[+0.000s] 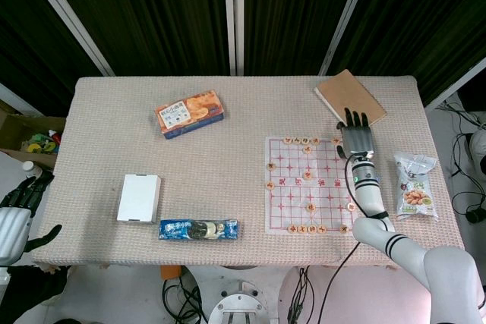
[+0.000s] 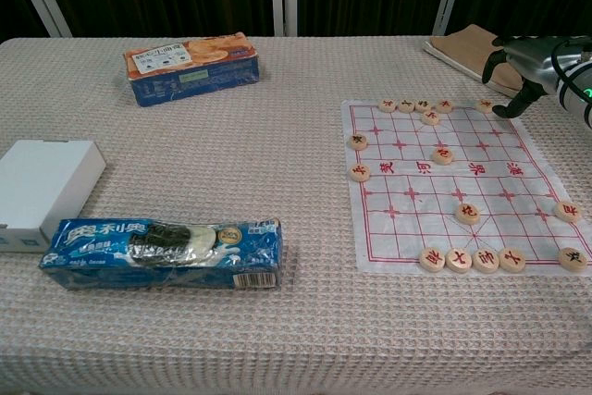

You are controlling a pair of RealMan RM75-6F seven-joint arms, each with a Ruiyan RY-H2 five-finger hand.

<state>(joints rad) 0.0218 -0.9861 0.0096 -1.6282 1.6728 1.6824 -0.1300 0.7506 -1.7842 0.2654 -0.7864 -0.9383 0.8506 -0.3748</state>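
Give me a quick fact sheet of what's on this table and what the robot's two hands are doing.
Right hand: right hand hovers over the far right corner of the chess mat, fingers pointing forward near a round piece; whether it touches cannot be told
Left hand: left hand off the table's left edge, holding nothing
Mat: wooden discs scattered along its edges and middle
Beyond the mat: brown book
Right of the mat: snack bag
Left half: biscuit box, white box, blue cookie pack
Surface: table with woven beige cloth
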